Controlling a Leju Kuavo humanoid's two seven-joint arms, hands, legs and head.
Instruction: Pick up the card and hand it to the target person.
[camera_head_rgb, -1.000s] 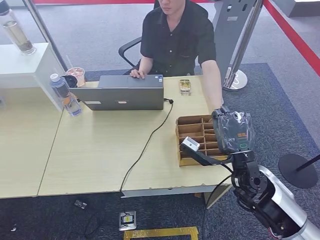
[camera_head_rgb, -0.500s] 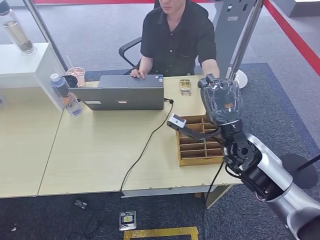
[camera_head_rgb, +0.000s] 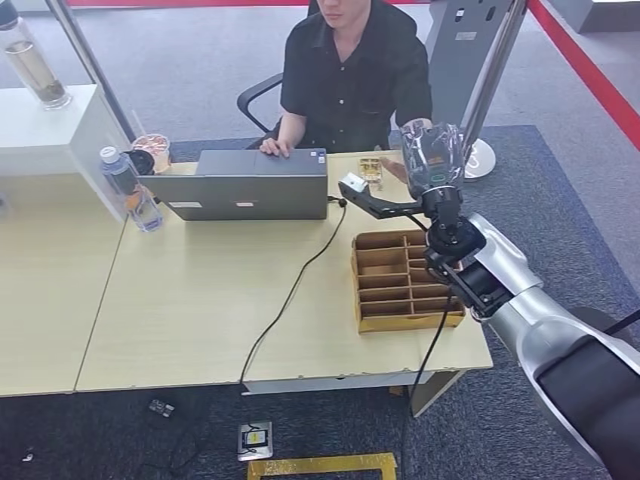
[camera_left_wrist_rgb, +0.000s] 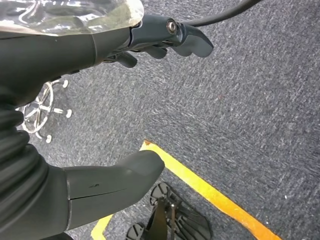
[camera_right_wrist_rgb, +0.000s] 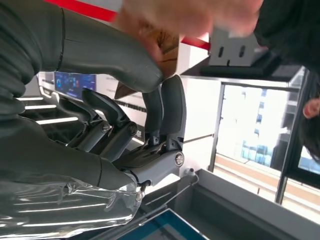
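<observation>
My right hand (camera_head_rgb: 432, 160) is raised above the desk's far right side, in front of the seated person (camera_head_rgb: 355, 70). In the right wrist view the thumb and the dark fingers (camera_right_wrist_rgb: 168, 107) pinch a brown card (camera_right_wrist_rgb: 166, 47). The person's blurred hand (camera_right_wrist_rgb: 181, 17) is at the card's far end and seems to touch it. From the head view that same hand (camera_head_rgb: 392, 168) shows just beside my right hand. My left hand (camera_left_wrist_rgb: 113, 100) hangs over the carpet, thumb and fingers apart, holding nothing.
A wooden divided box (camera_head_rgb: 361, 285) sits on the desk (camera_head_rgb: 189, 300) under my right arm. A grey laptop (camera_head_rgb: 249, 185) with a black cable (camera_head_rgb: 290, 290), a water bottle (camera_head_rgb: 132, 190) and a small item (camera_head_rgb: 370, 172) stand further back. A yellow floor line (camera_left_wrist_rgb: 211, 190) crosses the carpet.
My right arm rose from beside the wooden box and moved forward toward the person. The person's arm drew back from the box, and their hand now meets my right hand.
</observation>
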